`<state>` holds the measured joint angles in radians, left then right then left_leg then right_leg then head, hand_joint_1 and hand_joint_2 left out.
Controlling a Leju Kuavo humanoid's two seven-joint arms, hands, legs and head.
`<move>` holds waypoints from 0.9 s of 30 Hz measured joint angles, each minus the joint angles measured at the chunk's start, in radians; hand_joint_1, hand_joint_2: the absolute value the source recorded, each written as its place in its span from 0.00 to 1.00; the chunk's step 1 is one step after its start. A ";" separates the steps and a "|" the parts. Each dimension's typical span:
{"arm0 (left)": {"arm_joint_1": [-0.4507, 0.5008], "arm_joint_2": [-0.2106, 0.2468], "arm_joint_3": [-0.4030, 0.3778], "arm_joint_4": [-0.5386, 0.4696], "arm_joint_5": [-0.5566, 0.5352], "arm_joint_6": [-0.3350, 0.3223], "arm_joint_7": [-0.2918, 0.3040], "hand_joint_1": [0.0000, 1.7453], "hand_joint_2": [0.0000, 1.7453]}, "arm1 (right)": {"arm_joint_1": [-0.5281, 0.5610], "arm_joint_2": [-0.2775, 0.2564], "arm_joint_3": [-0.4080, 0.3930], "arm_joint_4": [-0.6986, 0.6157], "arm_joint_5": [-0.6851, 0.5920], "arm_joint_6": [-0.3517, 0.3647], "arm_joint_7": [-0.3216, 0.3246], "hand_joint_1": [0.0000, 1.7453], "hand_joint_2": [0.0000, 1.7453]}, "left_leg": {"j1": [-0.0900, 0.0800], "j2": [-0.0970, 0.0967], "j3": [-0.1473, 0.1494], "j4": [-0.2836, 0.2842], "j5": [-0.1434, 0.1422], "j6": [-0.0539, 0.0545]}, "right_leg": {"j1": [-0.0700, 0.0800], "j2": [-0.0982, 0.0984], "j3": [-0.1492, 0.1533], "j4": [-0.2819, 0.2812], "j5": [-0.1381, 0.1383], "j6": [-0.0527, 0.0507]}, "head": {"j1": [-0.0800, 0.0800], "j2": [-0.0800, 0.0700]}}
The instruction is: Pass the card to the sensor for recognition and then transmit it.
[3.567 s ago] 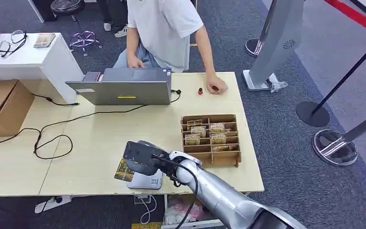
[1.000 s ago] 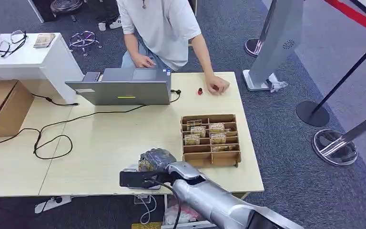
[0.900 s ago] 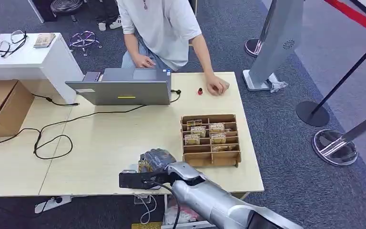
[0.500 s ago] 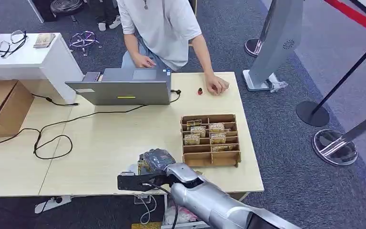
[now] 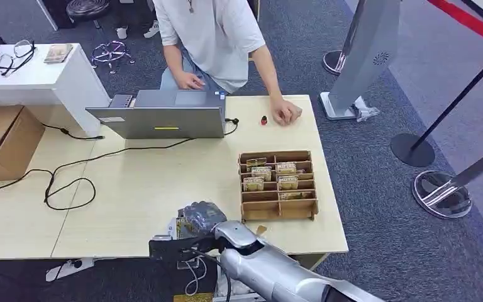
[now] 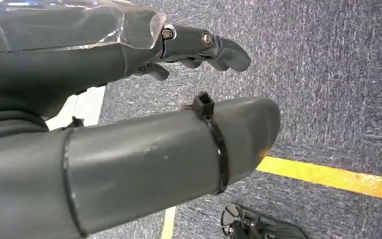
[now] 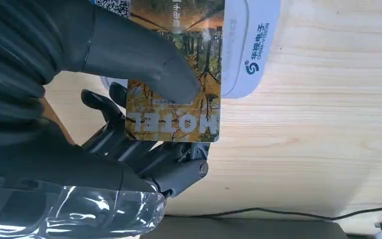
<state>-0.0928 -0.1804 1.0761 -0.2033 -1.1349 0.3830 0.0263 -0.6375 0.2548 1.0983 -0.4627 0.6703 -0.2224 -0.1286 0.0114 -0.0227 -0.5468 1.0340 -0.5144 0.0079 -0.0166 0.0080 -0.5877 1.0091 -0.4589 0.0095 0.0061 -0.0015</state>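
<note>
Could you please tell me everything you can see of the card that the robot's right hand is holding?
The card is a flat rectangle printed with an autumn forest scene in yellow and brown, with the word HOTEL in pale capitals along one short edge. The right hand holds it, the thick grey thumb pressed on its printed face and the darker fingers beneath. Part of it lies over the white sensor, which sits on the pale wooden table.

At the table's (image 5: 132, 189) near edge the right hand (image 5: 200, 217) holds a card (image 5: 180, 228). A wooden card rack (image 5: 279, 184) stands beside it toward the right edge; a laptop (image 5: 163, 121) sits at the far edge.
</note>
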 joint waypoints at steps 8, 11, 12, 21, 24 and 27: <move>-0.001 0.000 0.000 0.000 -0.005 -0.005 0.005 0.00 0.00 | 0.011 0.012 0.000 0.001 0.004 -0.003 -0.002 1.00 1.00 | 0.000 0.000 0.000 0.000 0.000 0.000 | 0.000 0.000 0.000 0.000 0.000 0.000 | 0.000 0.000; -0.001 0.000 -0.001 0.000 -0.005 -0.006 0.005 0.00 0.00 | 0.012 0.015 0.000 0.002 0.005 -0.003 -0.003 1.00 1.00 | 0.000 0.000 0.000 0.000 0.000 0.000 | 0.000 0.000 0.000 0.000 0.000 0.000 | 0.000 0.000; -0.001 0.000 -0.001 0.000 -0.006 -0.006 0.005 0.00 0.00 | 0.012 0.016 0.000 0.002 0.004 -0.003 -0.003 1.00 1.00 | 0.000 0.000 0.000 0.000 0.000 0.000 | 0.000 0.000 0.000 0.000 0.000 0.000 | 0.000 0.000; -0.002 0.000 -0.001 0.000 -0.008 -0.006 0.006 0.00 0.00 | 0.011 0.024 0.000 0.016 0.003 -0.022 -0.005 1.00 1.00 | 0.000 0.000 0.000 0.000 0.000 0.000 | 0.000 0.000 0.000 0.000 0.000 0.000 | 0.000 0.000; -0.002 0.000 -0.001 0.000 -0.007 -0.006 0.007 0.00 0.00 | 0.011 0.025 0.000 0.017 0.009 -0.043 -0.005 1.00 1.00 | 0.000 0.000 0.000 0.000 0.000 0.000 | 0.000 0.000 0.000 0.000 0.000 0.000 | 0.000 0.000; -0.002 0.000 -0.001 0.000 -0.004 -0.006 0.007 0.00 0.00 | 0.010 0.025 -0.003 0.017 0.023 -0.089 -0.010 1.00 1.00 | 0.000 0.000 0.000 0.000 0.000 0.000 | 0.000 0.000 0.000 0.000 0.000 0.000 | 0.000 0.000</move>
<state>-0.0946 -0.1808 1.0750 -0.2033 -1.1391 0.3769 0.0332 -0.6273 0.2800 1.0952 -0.4456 0.6928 -0.3112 -0.1389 0.0114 -0.0226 -0.5469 1.0340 -0.5144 0.0079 -0.0167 0.0080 -0.5876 1.0092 -0.4589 0.0095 0.0065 -0.0015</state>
